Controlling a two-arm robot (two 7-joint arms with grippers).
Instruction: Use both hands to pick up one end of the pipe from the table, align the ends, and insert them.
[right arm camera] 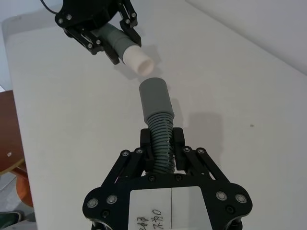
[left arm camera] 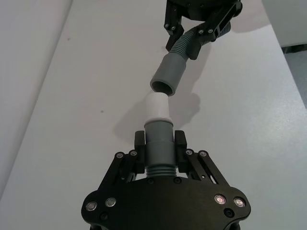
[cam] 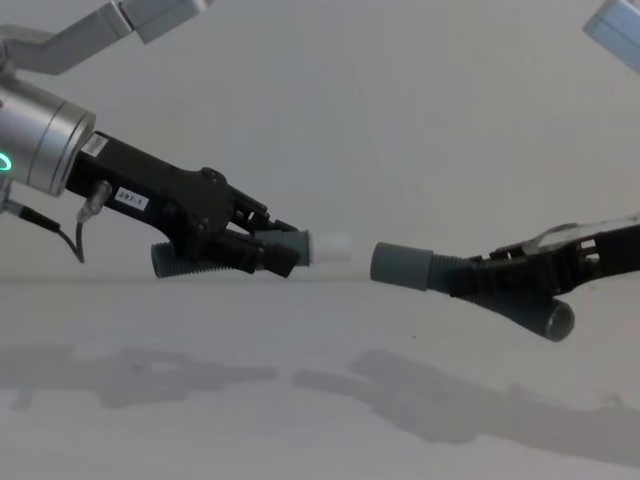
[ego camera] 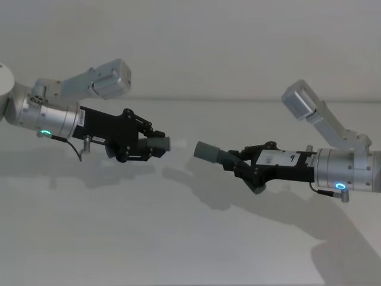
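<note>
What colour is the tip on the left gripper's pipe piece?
White tip, clearest in the left wrist view.

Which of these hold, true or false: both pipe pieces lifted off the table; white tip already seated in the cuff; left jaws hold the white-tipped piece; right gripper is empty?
1. Both pipe pieces are held above the table. True.
2. The white tip is seated inside the grey cuff. False: a gap separates them.
3. The left gripper holds the white-tipped piece. True.
4. The right gripper is empty. False: its jaws clamp the ribbed hose behind the cuff.
</note>
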